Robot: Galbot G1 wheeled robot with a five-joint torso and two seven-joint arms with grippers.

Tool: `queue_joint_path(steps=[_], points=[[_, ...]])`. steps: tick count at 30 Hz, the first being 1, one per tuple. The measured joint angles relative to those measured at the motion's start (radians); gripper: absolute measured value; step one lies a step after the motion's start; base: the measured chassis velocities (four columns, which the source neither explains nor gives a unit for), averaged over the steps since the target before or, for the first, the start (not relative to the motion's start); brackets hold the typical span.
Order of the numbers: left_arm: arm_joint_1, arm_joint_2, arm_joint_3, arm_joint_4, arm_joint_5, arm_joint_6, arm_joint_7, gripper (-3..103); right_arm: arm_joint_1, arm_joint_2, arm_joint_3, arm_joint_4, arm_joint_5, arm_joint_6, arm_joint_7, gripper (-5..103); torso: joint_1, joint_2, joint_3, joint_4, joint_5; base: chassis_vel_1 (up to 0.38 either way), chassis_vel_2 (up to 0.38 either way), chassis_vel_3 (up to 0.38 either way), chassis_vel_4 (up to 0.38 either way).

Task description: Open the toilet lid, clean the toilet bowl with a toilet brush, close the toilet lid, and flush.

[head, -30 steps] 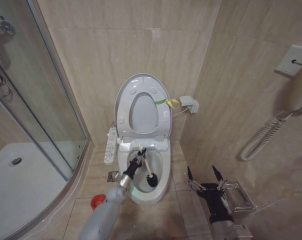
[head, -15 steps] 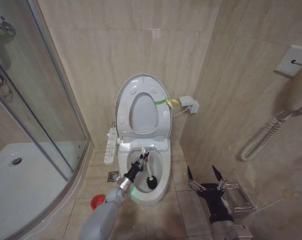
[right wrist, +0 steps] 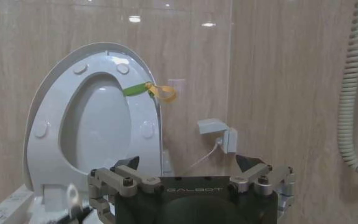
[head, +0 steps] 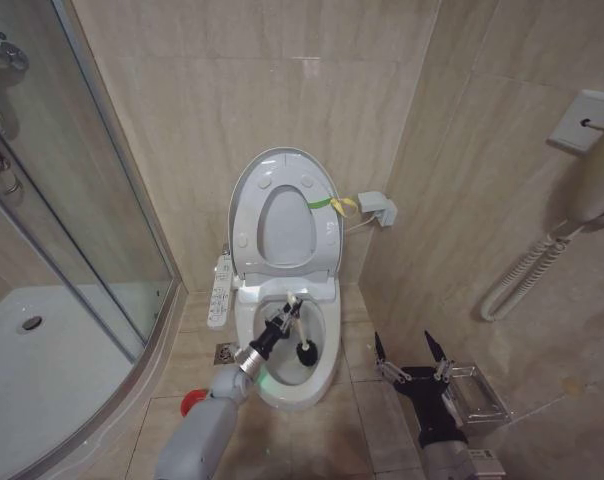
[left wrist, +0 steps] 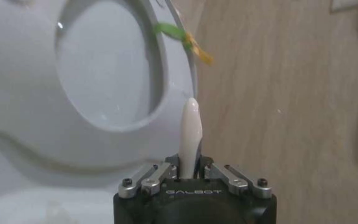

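One toilet brush (head: pixel 300 335) (left claw (head: pixel 282 320) gripping).

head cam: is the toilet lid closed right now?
No, the toilet lid stands upright against the wall, and the left gripper holds the toilet brush down in the open toilet bowl.

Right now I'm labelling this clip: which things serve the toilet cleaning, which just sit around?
Job: raised white oval toilet lid; white ceramic toilet bowl; black-headed toilet brush in left gripper.
Idle: red brush cup; glass shower door; open right gripper.
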Motion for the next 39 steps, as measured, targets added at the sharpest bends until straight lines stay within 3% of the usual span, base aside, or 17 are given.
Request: queue_joint_path(steps=[5, 9, 18, 27, 31, 36, 39], points=[[-0.005, -0.041, -0.001, 0.1, 0.062, -0.045, 0.059, 19, 0.0, 0.0, 0.0, 0.0, 0.0, 0.0, 0.0, 100, 0.0, 0.0, 0.0, 0.0, 0.0001, 0.0, 0.0, 0.0, 0.0], [-0.013, -0.036, 0.002, 0.095, 0.082, -0.052, 0.07, 22, 0.0, 0.0, 0.0, 0.0, 0.0, 0.0, 0.0, 100, 0.0, 0.0, 0.0, -0.0001, 0.0001, 0.0, 0.0, 0.0, 0.0], [-0.041, -0.056, -0.002, 0.026, 0.035, -0.05, 0.066, 21, 0.0, 0.0, 0.0, 0.0, 0.0, 0.0, 0.0, 100, 0.0, 0.0, 0.0, -0.0007, -0.0001, 0.0, 0.0, 0.0, 0.0], [-0.027, -0.078, -0.028, 0.124, 0.059, -0.076, 0.094, 19, 0.0, 0.0, 0.0, 0.0, 0.0, 0.0, 0.0, 100, 0.0, 0.0, 0.0, 0.0, -0.0001, 0.0, 0.0, 0.0, 0.0], [-0.038, -0.064, -0.034, 0.13, 0.065, -0.08, 0.097, 19, 0.0, 0.0, 0.0, 0.0, 0.0, 0.0, 0.0, 100, 0.0, 0.0, 0.0, -0.0004, -0.0001, 0.0, 0.0, 0.0, 0.0], [-0.046, -0.034, -0.032, 0.055, 0.06, -0.071, 0.081, 19, 0.0, 0.0, 0.0, 0.0, 0.0, 0.0, 0.0, 100, 0.0, 0.0, 0.0, -0.0002, -0.0002, 0.0, 0.0, 0.0, 0.0], [-0.055, 0.002, -0.031, -0.002, 0.11, -0.072, 0.085, 19, 0.0, 0.0, 0.0, 0.0, 0.0, 0.0, 0.0, 100, 0.0, 0.0, 0.0, -0.0005, 0.0, 0.0, 0.0, 0.0, 0.0]])
